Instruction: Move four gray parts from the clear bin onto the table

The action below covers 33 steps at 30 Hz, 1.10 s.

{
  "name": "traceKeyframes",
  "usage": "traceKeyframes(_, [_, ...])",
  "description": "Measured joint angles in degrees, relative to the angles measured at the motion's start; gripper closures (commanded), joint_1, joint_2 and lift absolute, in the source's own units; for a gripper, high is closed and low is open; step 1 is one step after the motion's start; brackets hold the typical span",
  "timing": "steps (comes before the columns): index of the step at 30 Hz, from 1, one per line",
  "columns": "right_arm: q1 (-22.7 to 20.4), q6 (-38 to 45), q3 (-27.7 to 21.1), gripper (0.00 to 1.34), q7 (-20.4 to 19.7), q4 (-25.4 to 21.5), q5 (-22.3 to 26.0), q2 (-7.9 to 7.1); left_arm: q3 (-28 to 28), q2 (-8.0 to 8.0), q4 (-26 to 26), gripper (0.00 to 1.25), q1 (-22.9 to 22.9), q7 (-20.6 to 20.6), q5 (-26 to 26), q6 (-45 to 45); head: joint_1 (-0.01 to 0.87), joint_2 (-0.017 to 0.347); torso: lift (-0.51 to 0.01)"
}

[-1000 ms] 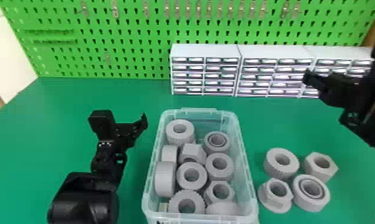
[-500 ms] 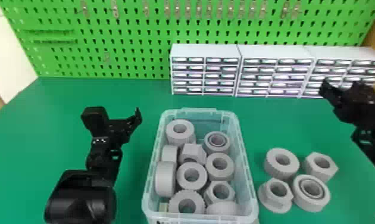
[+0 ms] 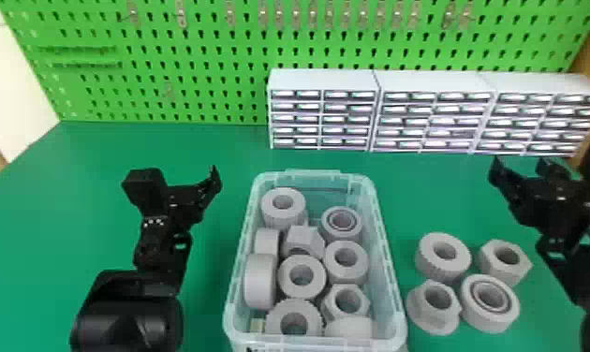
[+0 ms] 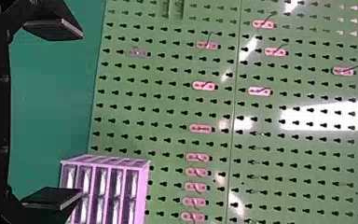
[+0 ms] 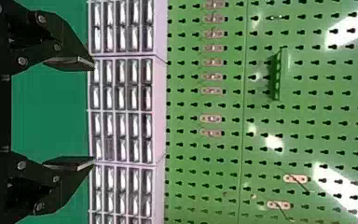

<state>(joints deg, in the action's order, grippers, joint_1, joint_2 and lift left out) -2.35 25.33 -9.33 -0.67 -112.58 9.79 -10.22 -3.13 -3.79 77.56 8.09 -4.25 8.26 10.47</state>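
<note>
Since a moment ago, we see that the right pincer [image 3: 521, 166] has come lower in the head view, and the left pincer [image 3: 209, 187] has shifted slightly, while the parts have kept their places. We find these gray parts matte and thick, each with a round hole: on the tabletop [image 3: 64, 196] stand one ring with fine ribs on its side [image 3: 427, 264], one hexagonal nut [image 3: 490, 269], one nut with a wide flange [image 3: 420, 313] and one smooth ring with an inner ring [image 3: 476, 313]. We see more gray parts [image 3: 287, 281] piled inside the clear bin [image 3: 308, 175], which is of translucent plastic with rounded corners. Our tabletop is plain and green; at its back we notice white drawer cabinets [image 3: 324, 79] and a bright green pegboard [image 3: 195, 105] with metal hooks [image 3: 182, 16]. We have the four loose parts just beside the bin, on its right side, nearer to us than the right pincer. The bin lies between both pincers, and we see the left pincer spread wide and the right one partly open, both empty, touching none of the parts
</note>
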Motion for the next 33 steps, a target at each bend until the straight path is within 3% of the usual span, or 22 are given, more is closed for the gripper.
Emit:
traceKeyframes(21, [1.4,-9.4,5.4,0.54,0.3,6.9,-3.0,-3.08,0.7,1.38,4.9,0.1,-0.2,6.0,-2.9,-3.8,0.693,0.072,-0.052])
traceKeyframes(33, [-0.4,-14.6,4.3,0.54,0.5,8.6,-3.3,-2.51,1.6,2.68,5.2,0.1,-0.1,7.6,-3.7,-4.1,0.693,0.072,-0.052])
